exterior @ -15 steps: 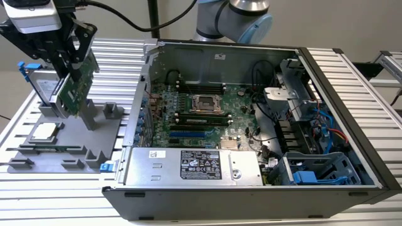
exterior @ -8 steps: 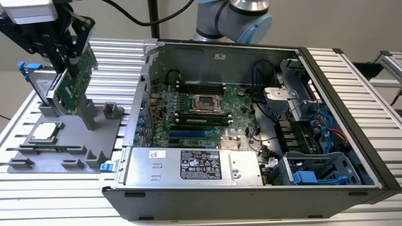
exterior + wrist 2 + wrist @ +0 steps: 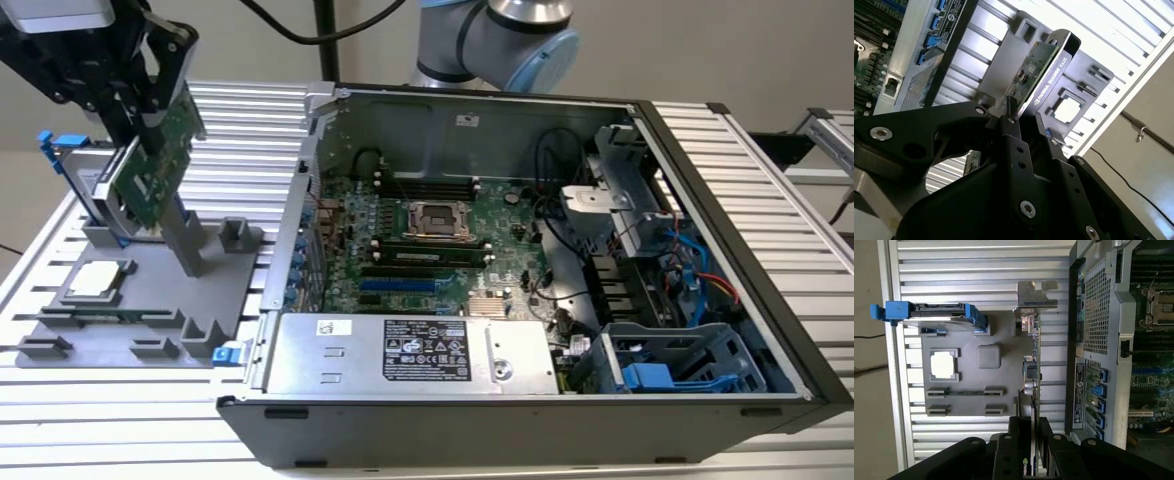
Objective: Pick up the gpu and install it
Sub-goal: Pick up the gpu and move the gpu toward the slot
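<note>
**Jaws clamped on the upright gpu, over the grey parts tray**

In the exterior view, the black jaws pinched the top edge of the flat green-and-black gpu card (image 3: 150, 165). It hung upright beneath them, likely so it could go edge-first into a slot. Under it lay the grey plastic parts tray (image 3: 147, 290) on the ribbed aluminium bench (image 3: 254, 110); I could not tell whether the card was clear of the tray's posts. The open black computer case (image 3: 467, 430) stood off to one side of the jaws. In the second wrist view, the card ran out from between the jaws, with a small square silver chip (image 3: 1069, 109) seated in the tray beyond. In the first wrist view, the card showed edge-on, its silver end bracket (image 3: 1036, 295) farthest from the jaws.
</note>
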Controlling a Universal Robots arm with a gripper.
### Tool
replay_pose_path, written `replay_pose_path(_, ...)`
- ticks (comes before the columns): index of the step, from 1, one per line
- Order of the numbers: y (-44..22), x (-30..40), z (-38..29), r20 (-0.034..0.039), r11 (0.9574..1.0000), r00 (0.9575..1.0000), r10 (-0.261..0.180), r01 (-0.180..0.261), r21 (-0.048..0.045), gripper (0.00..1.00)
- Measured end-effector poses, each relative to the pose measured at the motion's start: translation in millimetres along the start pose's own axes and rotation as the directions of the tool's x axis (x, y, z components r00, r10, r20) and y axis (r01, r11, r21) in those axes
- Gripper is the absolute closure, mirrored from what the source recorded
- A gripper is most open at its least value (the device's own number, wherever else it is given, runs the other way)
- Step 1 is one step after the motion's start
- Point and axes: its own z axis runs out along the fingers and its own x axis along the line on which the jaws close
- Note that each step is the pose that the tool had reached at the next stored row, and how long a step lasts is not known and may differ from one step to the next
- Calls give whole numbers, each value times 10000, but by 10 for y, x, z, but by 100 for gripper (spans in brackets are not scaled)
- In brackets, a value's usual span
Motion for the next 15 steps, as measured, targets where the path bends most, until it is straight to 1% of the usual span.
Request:
replay_pose_path(8, -5, -1, -86, 0, 10000, 10000, 0, 0, 0, 100)
replay_pose_path(15, -8, -1, -143, 0, 10000, 10000, 0, 0, 1, 100)
